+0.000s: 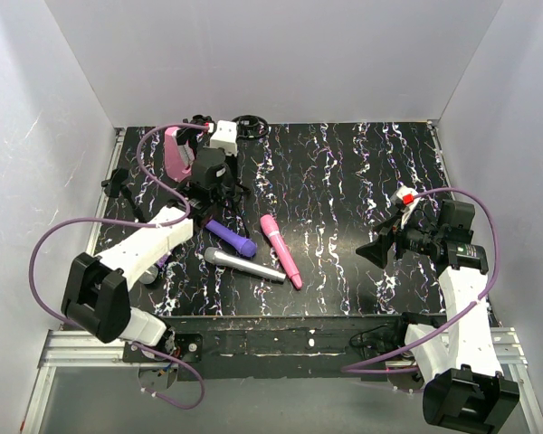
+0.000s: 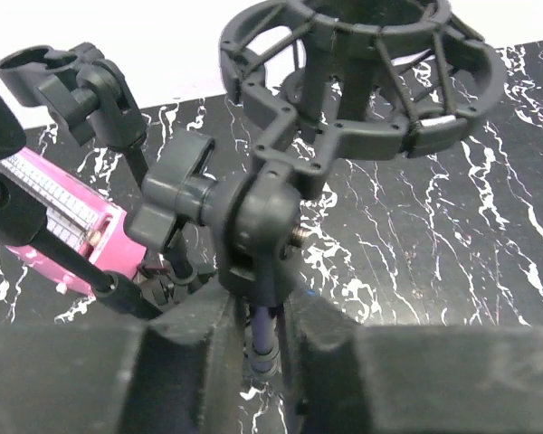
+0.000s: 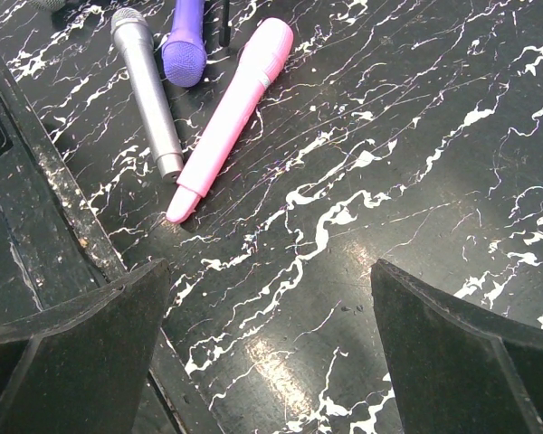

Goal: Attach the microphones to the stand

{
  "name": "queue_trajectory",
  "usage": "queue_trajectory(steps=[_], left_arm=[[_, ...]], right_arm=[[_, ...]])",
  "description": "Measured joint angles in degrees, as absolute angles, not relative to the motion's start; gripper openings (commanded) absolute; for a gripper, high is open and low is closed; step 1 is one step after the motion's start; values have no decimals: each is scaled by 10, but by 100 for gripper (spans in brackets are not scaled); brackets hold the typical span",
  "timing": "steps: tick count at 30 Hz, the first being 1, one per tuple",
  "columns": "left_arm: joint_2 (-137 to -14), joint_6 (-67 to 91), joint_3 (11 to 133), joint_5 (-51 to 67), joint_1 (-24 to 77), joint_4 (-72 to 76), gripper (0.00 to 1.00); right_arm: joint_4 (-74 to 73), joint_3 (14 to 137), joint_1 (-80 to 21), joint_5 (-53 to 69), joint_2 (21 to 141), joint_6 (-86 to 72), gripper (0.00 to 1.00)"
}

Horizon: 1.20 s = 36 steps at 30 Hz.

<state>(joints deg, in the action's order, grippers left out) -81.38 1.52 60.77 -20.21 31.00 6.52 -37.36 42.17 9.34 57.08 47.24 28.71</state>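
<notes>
Right gripper (image 3: 270,271) is spread open; pink stick microphone (image 3: 231,117) is laid tail-first toward it, right of black shock-mount stand (image 2: 362,99) clamped by left gripper (image 2: 261,312).

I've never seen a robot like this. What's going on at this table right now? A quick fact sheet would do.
Loose on table: purple microphone, pink microphone, silver-grey microphone, lying close together, left of centre
Fourth microphone: not clearly visible
Stand: black shock mount at rear left, no microphone in it
Left gripper: at the mount's base, fingers close around a thin dark stem; grip unclear
Right gripper: open, holding nothing, above bare table
Pink box: beside the stand
</notes>
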Motion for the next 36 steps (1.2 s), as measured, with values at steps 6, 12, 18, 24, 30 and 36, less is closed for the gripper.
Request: queue_trajectory(steps=[6,12,18,24,30,36], left_arm=[[-830,1,613,-204,307,87,0],[-863,-22,660,-166,303,67,0],[-917,-38,753,-109,301,41,0],[-969,-29,840,-28,299,35,0],[-982,7,862,43,307,57,0],[-982,27,855,72,314,65,0]], right_arm=[[-374,422,93,569,467,287,98],[-374,422,93,567,464,288,98],[-374,422,93,567,461,289,98],[-374,422,93,567,457,289,98],[-374,422,93,567,456,290,98],[-374,422,93,567,454,292,98]])
